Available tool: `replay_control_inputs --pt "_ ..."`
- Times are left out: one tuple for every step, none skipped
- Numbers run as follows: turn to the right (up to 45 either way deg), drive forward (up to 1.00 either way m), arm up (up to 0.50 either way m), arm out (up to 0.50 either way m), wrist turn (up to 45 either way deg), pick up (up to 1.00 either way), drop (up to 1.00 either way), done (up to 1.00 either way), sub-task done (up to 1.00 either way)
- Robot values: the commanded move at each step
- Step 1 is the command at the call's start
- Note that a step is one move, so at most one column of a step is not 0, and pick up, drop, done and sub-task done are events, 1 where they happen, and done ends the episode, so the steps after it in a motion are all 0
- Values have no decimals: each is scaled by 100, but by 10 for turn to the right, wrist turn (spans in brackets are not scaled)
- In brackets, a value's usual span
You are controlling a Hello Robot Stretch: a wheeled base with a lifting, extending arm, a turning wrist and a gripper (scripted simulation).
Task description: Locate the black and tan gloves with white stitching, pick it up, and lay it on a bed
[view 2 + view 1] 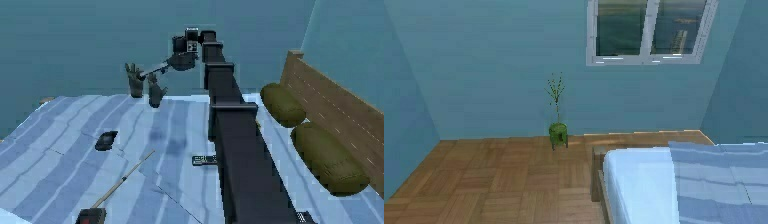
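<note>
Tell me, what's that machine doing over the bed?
A robot reaches its dark arm out over a blue bed. The claw at its end holds a pair of dark gloves, which hang clear above the covers and are not yet laid down. Two olive pillows lie by the wooden headboard.

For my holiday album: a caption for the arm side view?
Dark arm reaches over a blue striped bed, gloves hanging from its pincer.

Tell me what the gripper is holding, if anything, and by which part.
The gripper holds the gloves: they hang at its fingers, clear of the bed. Which part is gripped cannot be told.
</note>
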Motion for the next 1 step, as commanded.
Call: replay_control_inputs --pt "0 0 0 0 300 0 0 0 0"
